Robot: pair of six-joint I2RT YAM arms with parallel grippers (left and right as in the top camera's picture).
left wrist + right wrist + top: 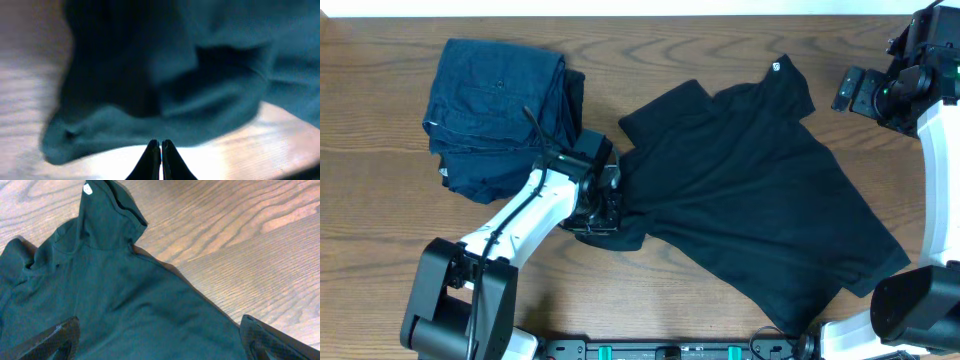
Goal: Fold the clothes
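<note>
at table (pixel 720 40) centre, black t-shirt (pixel 750 190) lies spread but rumpled and skewed; no fold made yet. left pincer (pixel 605 205) at shirt's left edge, fingers together; cloth caught or not, cannot tell. right pincer (pixel 850 88) apart, empty, near white-tag corner. dark blue folded stack (pixel 500 110) lies beside. whole folding job left.

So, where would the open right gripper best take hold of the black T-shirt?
On the sleeve bearing the white tag, at the top right of the T-shirt. It sticks out flat from the body with bare table around its end, and it lies nearest the right gripper. Probably come in low from the robot's right, pinching the hem.
</note>
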